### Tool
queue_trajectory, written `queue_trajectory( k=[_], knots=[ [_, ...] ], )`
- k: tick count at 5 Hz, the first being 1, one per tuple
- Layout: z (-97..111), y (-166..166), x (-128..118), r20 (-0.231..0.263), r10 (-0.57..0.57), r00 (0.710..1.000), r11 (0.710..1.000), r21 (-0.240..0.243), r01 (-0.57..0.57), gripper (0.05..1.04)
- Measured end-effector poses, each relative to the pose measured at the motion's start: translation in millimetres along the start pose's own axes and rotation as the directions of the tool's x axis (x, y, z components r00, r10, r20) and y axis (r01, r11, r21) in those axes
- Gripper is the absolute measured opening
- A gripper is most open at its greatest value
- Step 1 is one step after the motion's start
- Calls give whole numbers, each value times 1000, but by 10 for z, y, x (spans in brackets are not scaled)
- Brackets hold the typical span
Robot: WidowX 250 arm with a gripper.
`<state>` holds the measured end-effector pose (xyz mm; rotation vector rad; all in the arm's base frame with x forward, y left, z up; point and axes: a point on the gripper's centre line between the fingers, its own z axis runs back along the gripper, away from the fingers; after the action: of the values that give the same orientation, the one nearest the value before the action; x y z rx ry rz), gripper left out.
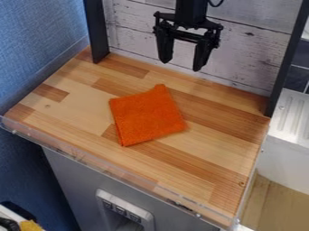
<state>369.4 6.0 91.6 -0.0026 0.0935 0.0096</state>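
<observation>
- gripper (181, 66): fingers spread well apart, grasping nothing; hangs toward the rear of the wooden countertop (78, 110).
- folded orange cloth (147, 116): flat near countertop middle, forward of and below the gripper, not touching.

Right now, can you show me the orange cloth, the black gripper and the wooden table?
orange cloth (147, 116), camera view, its middle
black gripper (181, 65), camera view, between its fingertips
wooden table (78, 113), camera view, bare top
</observation>
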Motion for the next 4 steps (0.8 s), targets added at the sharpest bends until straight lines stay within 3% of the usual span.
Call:
queue_trajectory(
  k=[2,4],
  knots=[
    [-120,-3,-57,-9,86,996,996,-1,-86,999],
    [-11,-2,-238,89,192,977,981,-17,-191,997]
  ],
)
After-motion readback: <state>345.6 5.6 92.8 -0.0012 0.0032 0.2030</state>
